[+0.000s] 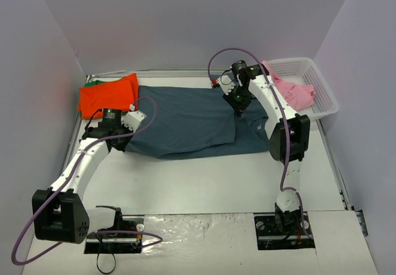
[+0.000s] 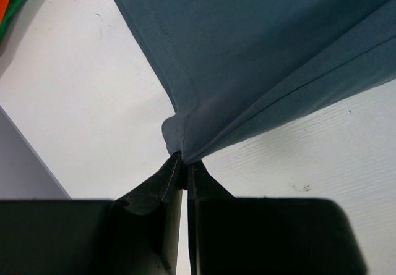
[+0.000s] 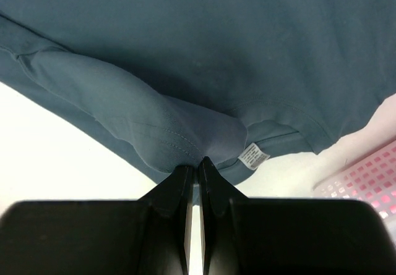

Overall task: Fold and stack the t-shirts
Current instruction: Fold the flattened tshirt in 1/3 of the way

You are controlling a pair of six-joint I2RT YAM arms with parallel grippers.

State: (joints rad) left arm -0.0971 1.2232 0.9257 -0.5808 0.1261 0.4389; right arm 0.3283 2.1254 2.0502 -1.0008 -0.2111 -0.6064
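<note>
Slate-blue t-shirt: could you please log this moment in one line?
left gripper: shut on slate-blue t-shirt corner | right gripper: shut on it by label

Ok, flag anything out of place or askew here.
The pink t-shirt hangs over the white basket's rim, partly out. The slate-blue t-shirt lies crooked, bunched where the left gripper and right gripper pinch its edges. Nothing looks torn or spilled.

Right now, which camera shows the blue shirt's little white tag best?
Right wrist: the white tag sits close up and clear. The top and left wrist views show the blue shirt but no tag.
</note>
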